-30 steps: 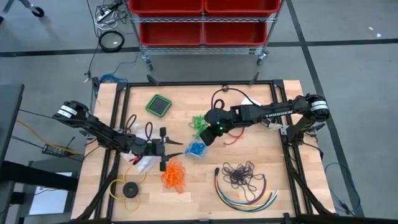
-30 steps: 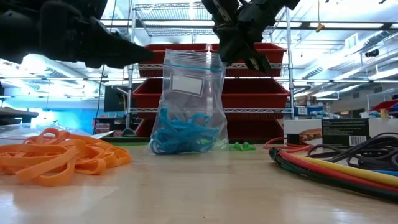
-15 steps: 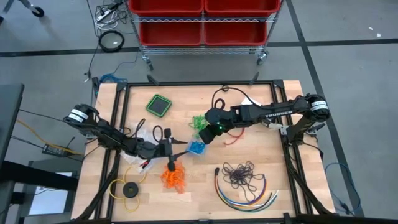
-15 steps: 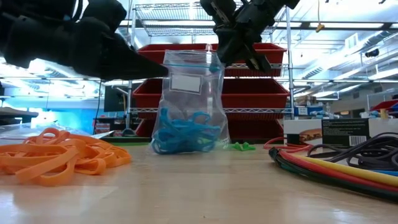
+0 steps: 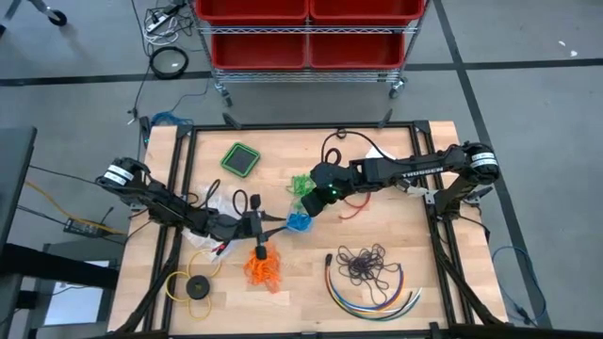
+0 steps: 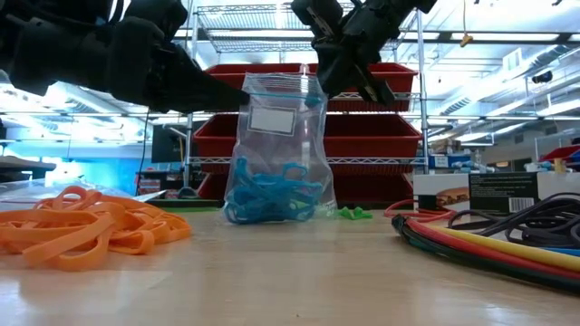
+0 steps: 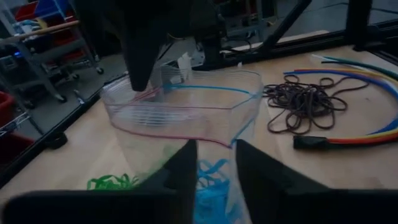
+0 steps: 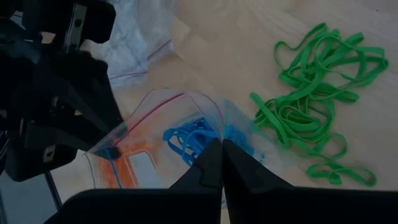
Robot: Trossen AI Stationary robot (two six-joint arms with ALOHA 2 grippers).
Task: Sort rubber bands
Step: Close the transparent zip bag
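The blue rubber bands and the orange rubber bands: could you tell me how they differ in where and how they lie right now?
The blue rubber bands sit inside a clear zip bag held upright by the right gripper; the orange rubber bands lie loose on the table. The blue bunch is bundled in the bag's bottom; the orange one is spread flat. Both are single-colour bunches of thin loops.

**Even overhead light, backlit low view, soft wrist views**

The table (image 5: 377,235) is lit evenly from above in the high view, with only faint, short shadows cast. In the low view, strong brightness is seen from ceiling lights and windows behind, so the arms are rendered as near-black silhouettes; the orange rubber bands (image 6: 82,237) and cables (image 6: 489,240) close to the lens are blurred. In both wrist views the near fingers (image 7: 186,171) are dark and out of focus.
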